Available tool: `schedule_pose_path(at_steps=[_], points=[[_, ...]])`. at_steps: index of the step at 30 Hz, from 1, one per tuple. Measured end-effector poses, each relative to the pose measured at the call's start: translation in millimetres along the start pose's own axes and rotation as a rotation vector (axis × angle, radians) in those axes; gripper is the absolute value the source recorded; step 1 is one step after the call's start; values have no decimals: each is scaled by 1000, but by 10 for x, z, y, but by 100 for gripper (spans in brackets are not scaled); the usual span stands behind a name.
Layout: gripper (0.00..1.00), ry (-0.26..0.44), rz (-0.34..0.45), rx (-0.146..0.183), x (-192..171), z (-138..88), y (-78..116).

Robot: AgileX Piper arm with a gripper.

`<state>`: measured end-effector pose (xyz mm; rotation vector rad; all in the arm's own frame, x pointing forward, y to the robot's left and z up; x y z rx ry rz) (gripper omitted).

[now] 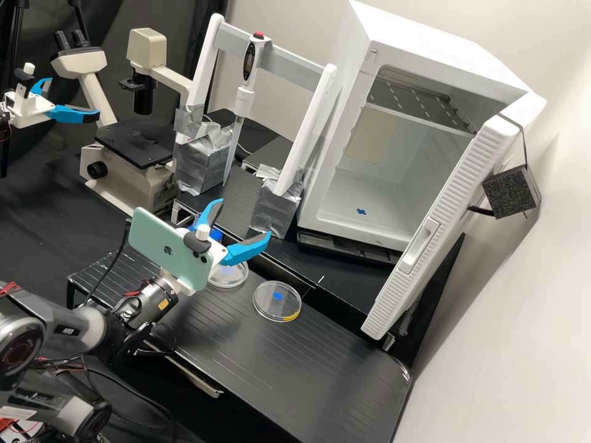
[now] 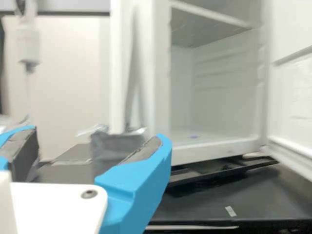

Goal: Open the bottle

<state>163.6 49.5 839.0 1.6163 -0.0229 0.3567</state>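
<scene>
Biggest stuff first: the white incubator is standing door-open past the far edge of the grooved black platform. The arm is reaching over that platform's left end, with a phone riding on the wrist. The gripper is hanging up there released, its blue fingers spreading wide and gripping nothing.

Two clear dishes are lying along the far edge, one near the middle, the other further left. Smallest is a blue bit I'm taking for the bottle's cap, peeking out around the far edge towards the left corner; can't tell exactly what it's standing on.

I'm guessing the step is getting onto that cap. I'd be angling the fingers down, centring them over it and squeezing evenly before twisting. Nothing's visibly steadying the bottle, so it might be spinning along or tipping into that left dish.

In the high view the cap is showing between the finger bases, close behind the white mount; below or beyond, can't tell.
</scene>
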Motion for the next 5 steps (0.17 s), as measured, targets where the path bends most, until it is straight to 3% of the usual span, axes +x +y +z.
schedule_pose_path(at_steps=[5], points=[[100,-9,22,86,-1,39,59]])
